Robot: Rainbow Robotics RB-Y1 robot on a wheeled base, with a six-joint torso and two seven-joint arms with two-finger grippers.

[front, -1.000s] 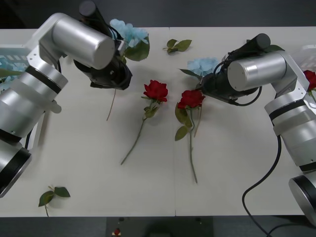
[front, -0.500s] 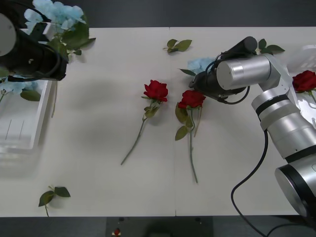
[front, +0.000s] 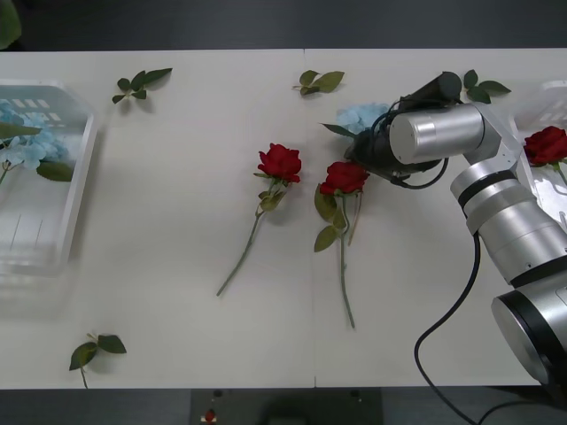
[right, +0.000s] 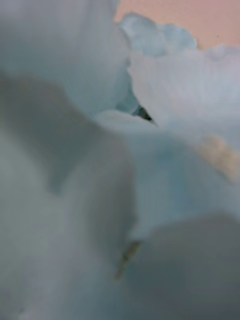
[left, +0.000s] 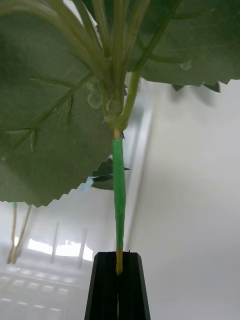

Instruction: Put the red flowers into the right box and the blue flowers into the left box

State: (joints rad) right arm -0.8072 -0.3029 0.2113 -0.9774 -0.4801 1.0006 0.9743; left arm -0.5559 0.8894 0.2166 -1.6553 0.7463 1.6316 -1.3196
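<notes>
My left gripper (left: pixel 118 256) is shut on the thin green stem (left: pixel 118 195) of a blue flower, whose broad leaves (left: pixel 55 125) hang above the left box (left: pixel 45 270). Another blue flower (front: pixel 27 146) lies in the left box (front: pixel 84 168). Two red flowers (front: pixel 280 162) (front: pixel 343 177) lie mid-table with their stems toward me. My right gripper (front: pixel 361 146) sits low against a third blue flower (front: pixel 363 115), and its pale petals (right: pixel 100 150) press close in the right wrist view. One red flower (front: pixel 545 144) rests in the right box (front: pixel 554 96).
Bare leaf sprigs lie at the far left (front: pixel 142 82), far middle (front: pixel 321 81), far right (front: pixel 483 87) and near left (front: pixel 96 348). A black cable (front: pixel 452 336) loops beside the right arm.
The left arm lifted its blue flower and swung left out of the front view, to above the left box. The right arm shifted slightly left onto the blue flower.
</notes>
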